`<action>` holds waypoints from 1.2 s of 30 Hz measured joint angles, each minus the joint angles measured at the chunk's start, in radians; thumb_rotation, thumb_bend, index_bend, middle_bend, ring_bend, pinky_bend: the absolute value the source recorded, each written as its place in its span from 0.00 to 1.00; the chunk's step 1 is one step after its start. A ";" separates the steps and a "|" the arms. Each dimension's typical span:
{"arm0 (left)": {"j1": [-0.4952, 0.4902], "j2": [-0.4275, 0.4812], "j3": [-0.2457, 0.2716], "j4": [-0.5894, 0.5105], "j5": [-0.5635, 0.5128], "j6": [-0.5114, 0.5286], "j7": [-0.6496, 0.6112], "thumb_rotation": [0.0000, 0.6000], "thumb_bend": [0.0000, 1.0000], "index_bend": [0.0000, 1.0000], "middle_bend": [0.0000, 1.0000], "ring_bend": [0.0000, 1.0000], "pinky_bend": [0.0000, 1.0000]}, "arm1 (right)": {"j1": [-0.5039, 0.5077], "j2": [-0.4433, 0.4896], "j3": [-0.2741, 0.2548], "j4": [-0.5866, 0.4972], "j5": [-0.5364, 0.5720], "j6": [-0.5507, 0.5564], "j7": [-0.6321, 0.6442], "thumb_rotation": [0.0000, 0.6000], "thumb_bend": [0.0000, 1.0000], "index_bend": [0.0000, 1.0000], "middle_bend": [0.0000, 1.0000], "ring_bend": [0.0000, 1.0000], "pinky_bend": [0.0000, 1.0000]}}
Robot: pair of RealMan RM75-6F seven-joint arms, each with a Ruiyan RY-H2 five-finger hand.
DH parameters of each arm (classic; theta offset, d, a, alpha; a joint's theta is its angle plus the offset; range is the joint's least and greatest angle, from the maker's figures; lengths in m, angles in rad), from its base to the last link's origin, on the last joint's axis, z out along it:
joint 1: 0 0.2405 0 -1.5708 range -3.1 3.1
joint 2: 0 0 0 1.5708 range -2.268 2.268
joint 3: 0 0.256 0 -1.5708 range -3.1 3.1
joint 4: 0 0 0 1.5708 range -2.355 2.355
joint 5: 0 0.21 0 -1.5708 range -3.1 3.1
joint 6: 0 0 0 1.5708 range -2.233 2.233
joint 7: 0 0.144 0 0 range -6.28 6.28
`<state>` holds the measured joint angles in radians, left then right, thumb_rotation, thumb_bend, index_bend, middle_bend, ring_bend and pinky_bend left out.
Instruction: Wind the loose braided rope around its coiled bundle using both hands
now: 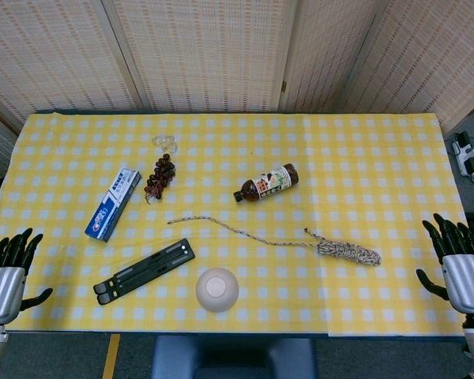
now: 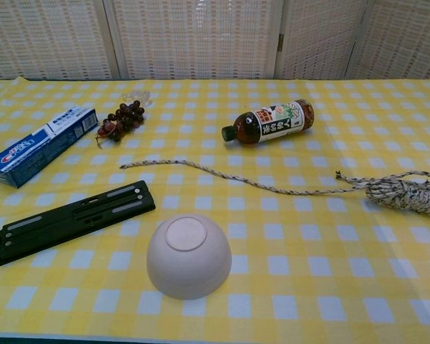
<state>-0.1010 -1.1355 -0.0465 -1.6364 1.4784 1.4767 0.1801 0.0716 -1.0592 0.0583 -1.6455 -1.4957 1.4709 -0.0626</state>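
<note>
The coiled bundle lies on the right half of the table, toward the near edge, and its loose braided rope trails off leftward in a long, slack line that ends near the middle. Nothing is wound yet — by the look of it the job is only about to start. Just beside the tail sit an upturned bowl and a black folding stand; farther off are a bottle, a toothpaste box and a bunch of grapes. The left robot hand and right robot hand hover at the table's near corners, fingers spread, holding nothing. Next, I'd guess, the right must pin the bundle while the left fetches the tail.
</note>
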 measured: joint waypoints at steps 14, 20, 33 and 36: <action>0.006 0.002 0.008 -0.003 0.006 0.005 -0.009 1.00 0.14 0.00 0.00 0.00 0.00 | 0.020 -0.004 -0.002 0.007 0.001 -0.041 0.017 1.00 0.32 0.00 0.02 0.09 0.00; 0.009 0.003 0.014 -0.003 0.014 0.008 -0.018 1.00 0.14 0.00 0.00 0.00 0.00 | 0.054 -0.015 -0.005 0.015 0.012 -0.116 0.024 1.00 0.32 0.00 0.11 0.18 0.06; 0.008 -0.001 0.021 0.010 0.009 -0.011 -0.041 1.00 0.14 0.00 0.00 0.00 0.00 | 0.186 -0.123 0.014 0.092 0.131 -0.364 -0.010 1.00 0.32 0.04 0.14 0.22 0.10; 0.004 -0.003 0.023 0.013 0.006 -0.022 -0.044 1.00 0.14 0.00 0.00 0.00 0.00 | 0.221 -0.171 0.023 0.133 0.160 -0.416 -0.017 1.00 0.32 0.08 0.15 0.23 0.11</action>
<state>-0.0966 -1.1383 -0.0240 -1.6238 1.4847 1.4547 0.1361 0.2922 -1.2303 0.0818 -1.5123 -1.3354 1.0551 -0.0796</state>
